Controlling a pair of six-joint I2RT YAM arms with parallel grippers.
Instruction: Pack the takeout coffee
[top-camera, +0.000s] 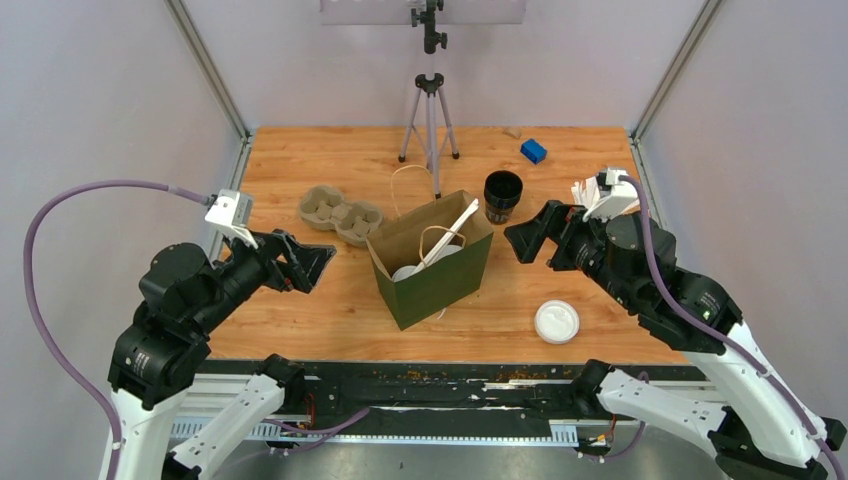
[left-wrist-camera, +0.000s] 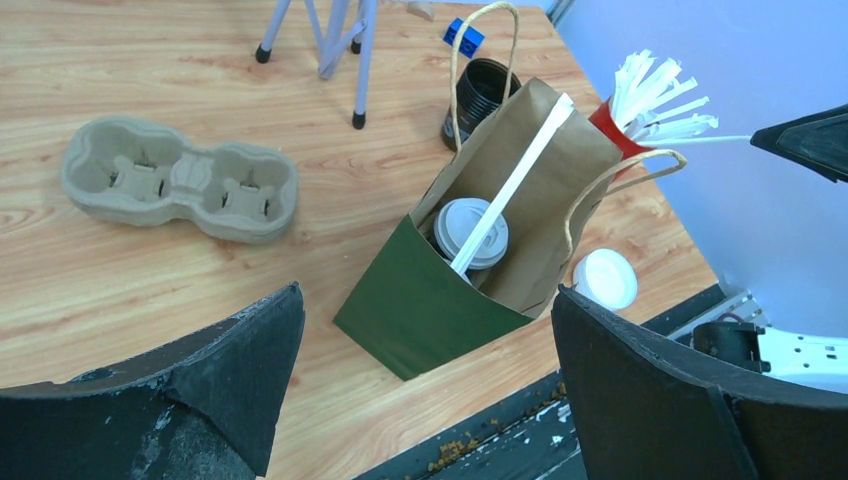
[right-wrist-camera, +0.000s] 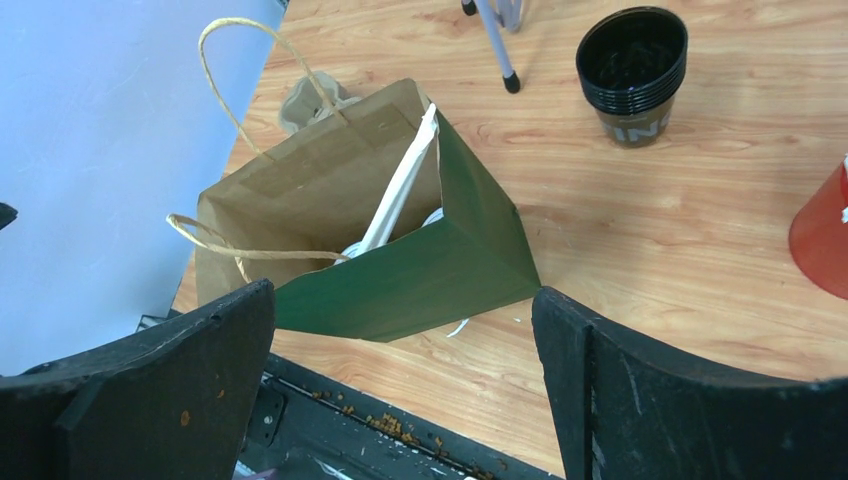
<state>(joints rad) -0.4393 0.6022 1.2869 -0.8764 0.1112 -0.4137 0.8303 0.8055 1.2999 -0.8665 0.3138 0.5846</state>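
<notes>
Green paper bag (top-camera: 440, 285) stands open mid-table in the top view, with bare wood on both flanks. The left gripper (top-camera: 313, 265) and right gripper (top-camera: 523, 246) hang either side of it, jaws spread wide and holding nothing. A loose lid (top-camera: 556, 321) lies near the front edge. From the left wrist, one takeout coffee (left-wrist-camera: 470, 232) sits inside the bag, a white straw (left-wrist-camera: 515, 180) across its lid; a second cup cannot be made out. From the right wrist, the bag wall nearly hides it
</notes>
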